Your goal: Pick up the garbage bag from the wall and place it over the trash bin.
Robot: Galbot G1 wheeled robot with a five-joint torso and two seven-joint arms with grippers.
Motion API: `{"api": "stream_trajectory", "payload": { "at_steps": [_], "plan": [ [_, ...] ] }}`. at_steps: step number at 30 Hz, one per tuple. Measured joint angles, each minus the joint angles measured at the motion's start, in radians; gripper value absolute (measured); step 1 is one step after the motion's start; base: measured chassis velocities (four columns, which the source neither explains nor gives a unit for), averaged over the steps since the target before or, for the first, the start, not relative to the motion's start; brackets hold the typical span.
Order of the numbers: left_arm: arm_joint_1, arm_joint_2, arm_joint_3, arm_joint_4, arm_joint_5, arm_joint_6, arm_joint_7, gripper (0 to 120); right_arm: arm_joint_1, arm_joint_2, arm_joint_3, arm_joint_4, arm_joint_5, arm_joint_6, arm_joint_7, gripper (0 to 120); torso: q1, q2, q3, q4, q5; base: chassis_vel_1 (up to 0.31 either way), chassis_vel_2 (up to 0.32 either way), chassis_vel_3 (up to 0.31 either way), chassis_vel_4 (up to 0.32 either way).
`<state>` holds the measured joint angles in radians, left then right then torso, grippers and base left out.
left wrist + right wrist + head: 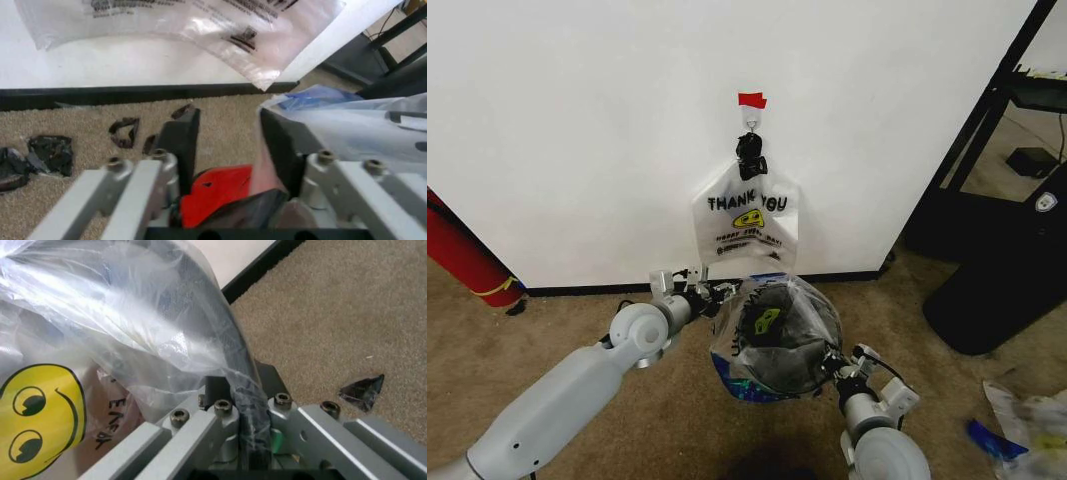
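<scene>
The garbage bag [779, 318], translucent with blue panels and a yellow smiley, is draped over the black trash bin [772, 345] on the carpet below the white wall [577, 120]. My right gripper [834, 366] is at the bin's near right side. In the right wrist view the right gripper [243, 390] is shut on the bin's rim, with the garbage bag [133, 330] over it. My left gripper [723, 292] is at the bag's far left edge. In the left wrist view the left gripper [227, 125] is open, and the garbage bag [347, 125] lies beside one finger [280, 145].
A whitish "THANK YOU" bag [745, 215] hangs from a hook under red tape [752, 100]. A red cylinder [462, 255] leans at the left. A black stand [992, 290] is on the right, with plastic litter [1027, 415] near it. Black scraps [50, 152] lie by the baseboard.
</scene>
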<state>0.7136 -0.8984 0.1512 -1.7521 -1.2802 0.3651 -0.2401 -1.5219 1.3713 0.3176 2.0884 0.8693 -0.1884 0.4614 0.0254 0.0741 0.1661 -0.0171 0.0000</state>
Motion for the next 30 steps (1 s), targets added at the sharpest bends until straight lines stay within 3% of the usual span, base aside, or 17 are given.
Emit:
{"api": "stream_trajectory", "payload": {
  "at_steps": [6, 8, 10, 16, 24, 30],
  "plan": [
    [-0.004, 0.000, 0.006, 0.001, -0.001, -0.001, 0.004, 14, 0.002, -0.002, 0.002, -0.001, 0.006, -0.002, 0.004, 0, 0.000, 0.000, 0.000, 0.0000, 0.0000, 0.000, 0.000, 0.000, 0.000],
    [-0.010, -0.003, 0.012, 0.009, 0.000, -0.001, 0.005, 3, 0.001, -0.001, 0.002, 0.000, 0.010, -0.003, 0.005, 0, 0.000, 0.000, 0.000, 0.0000, 0.0000, 0.000, 0.000, 0.000, 0.000],
    [-0.014, -0.006, 0.018, 0.019, 0.002, -0.001, 0.005, 0, 0.000, 0.000, 0.001, 0.004, 0.014, -0.004, 0.005, 0, 0.000, 0.000, 0.000, 0.0000, 0.0001, 0.000, 0.000, 0.000, 0.000],
    [-0.016, -0.010, 0.056, 0.062, 0.037, 0.002, 0.024, 0, -0.003, -0.002, 0.002, 0.019, 0.037, -0.006, 0.004, 0, 0.000, 0.000, 0.000, -0.0001, 0.0000, 0.000, 0.000, 0.000, 0.000],
    [0.008, -0.017, 0.036, 0.064, 0.046, -0.002, 0.016, 0, -0.006, 0.000, 0.005, 0.020, 0.039, -0.006, 0.004, 0, 0.000, 0.000, 0.000, 0.0000, -0.0001, 0.000, 0.000, 0.000, 0.000],
    [0.021, -0.018, -0.018, 0.029, 0.043, -0.003, -0.005, 19, -0.003, 0.010, 0.004, 0.003, 0.039, -0.006, 0.007, 0, 0.000, 0.000, 0.000, 0.0000, 0.0000, 0.000, 0.000, 0.000, 0.000]
  ]
}}
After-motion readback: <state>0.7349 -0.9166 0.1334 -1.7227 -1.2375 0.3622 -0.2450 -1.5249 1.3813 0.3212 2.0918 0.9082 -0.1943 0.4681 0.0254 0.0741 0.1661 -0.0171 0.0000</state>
